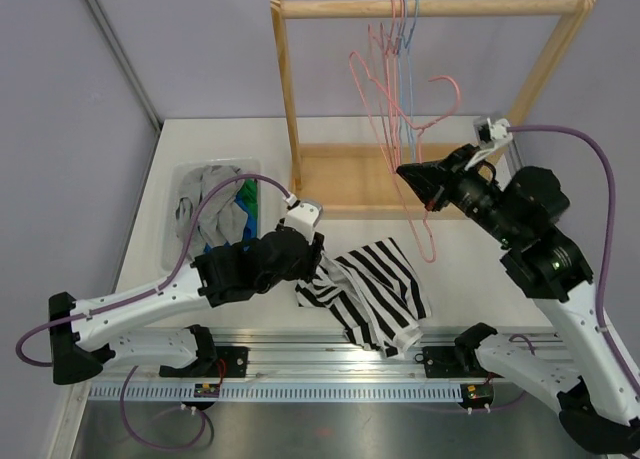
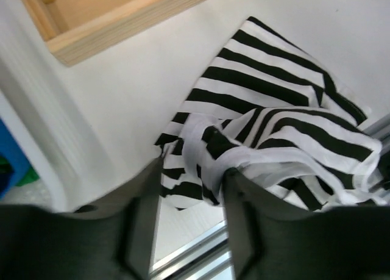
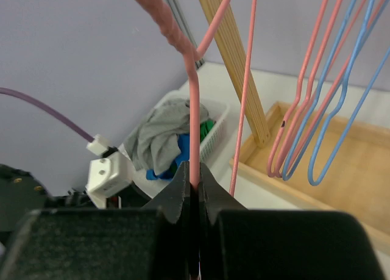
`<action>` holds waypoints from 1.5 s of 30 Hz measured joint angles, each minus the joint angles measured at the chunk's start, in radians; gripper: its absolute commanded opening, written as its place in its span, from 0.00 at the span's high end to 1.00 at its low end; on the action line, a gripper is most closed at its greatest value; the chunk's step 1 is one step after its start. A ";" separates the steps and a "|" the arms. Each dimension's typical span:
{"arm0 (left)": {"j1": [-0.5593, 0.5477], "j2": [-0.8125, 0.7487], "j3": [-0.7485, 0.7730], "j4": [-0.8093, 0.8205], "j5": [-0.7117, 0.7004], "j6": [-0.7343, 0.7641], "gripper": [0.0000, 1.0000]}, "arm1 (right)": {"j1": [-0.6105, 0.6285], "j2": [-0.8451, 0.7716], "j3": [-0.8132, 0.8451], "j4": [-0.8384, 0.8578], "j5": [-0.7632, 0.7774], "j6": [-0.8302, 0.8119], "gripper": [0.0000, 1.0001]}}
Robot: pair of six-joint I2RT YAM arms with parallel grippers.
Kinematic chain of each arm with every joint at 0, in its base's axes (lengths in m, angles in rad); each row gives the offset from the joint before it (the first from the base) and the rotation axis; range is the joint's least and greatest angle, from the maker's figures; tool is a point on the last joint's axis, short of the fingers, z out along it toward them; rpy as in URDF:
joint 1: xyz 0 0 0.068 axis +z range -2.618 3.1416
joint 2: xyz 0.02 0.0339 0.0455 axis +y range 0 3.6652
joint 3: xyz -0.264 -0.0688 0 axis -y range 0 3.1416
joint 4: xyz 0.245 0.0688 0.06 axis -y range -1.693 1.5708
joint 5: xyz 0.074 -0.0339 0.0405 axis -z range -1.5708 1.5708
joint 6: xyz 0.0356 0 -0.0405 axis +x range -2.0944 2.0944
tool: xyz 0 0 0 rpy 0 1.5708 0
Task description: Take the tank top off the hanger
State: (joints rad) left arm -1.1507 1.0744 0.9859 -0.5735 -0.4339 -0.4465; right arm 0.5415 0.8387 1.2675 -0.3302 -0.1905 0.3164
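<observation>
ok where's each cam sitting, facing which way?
Top external: above, behind the bases, down onto table, wooden rack, striped tank top; left arm, right arm show.
Left wrist: down past its open fingers onto the tank top.
Right wrist: along shut fingers clamping the pink hanger, toward the laundry basket.
Shared: tank top, in top and left wrist.

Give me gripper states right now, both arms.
Left gripper: open, fingers apart at the edge of the striped tank top, nothing clamped.
Right gripper: shut on the pink hanger.
</observation>
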 measured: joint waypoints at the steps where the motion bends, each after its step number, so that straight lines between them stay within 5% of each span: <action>1: 0.000 0.000 0.010 -0.017 -0.014 -0.002 0.34 | 0.000 0.040 0.026 -0.045 0.012 0.000 1.00; 4: 0.000 -0.009 0.020 -0.048 -0.041 -0.013 0.06 | 0.000 0.154 0.121 -0.136 0.045 -0.003 1.00; 6: 0.000 -0.022 0.021 -0.075 -0.052 -0.020 0.02 | 0.000 0.238 0.205 -0.186 0.079 -0.007 1.00; 25: 0.000 -0.152 0.031 -0.242 -0.116 -0.026 0.01 | 0.000 0.948 1.097 -0.444 0.339 -0.050 1.00; 38: 0.000 -0.169 0.018 -0.240 -0.118 -0.026 0.01 | 0.000 0.990 1.091 -0.524 0.486 -0.059 0.99; 39: 0.000 -0.167 0.018 -0.239 -0.117 -0.026 0.01 | 0.000 0.985 1.084 -0.525 0.487 -0.059 0.96; 41: 0.000 -0.164 0.018 -0.237 -0.117 -0.026 0.01 | 0.000 0.975 1.067 -0.529 0.486 -0.059 0.75; 45: 0.000 -0.149 0.018 -0.229 -0.111 -0.026 0.01 | 0.000 0.948 1.035 -0.528 0.463 -0.058 0.58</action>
State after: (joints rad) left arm -1.1511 0.9253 1.0035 -0.8021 -0.5453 -0.4728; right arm 0.5415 1.7866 2.3028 -0.8585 0.2722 0.2581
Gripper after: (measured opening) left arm 0.987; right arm 0.343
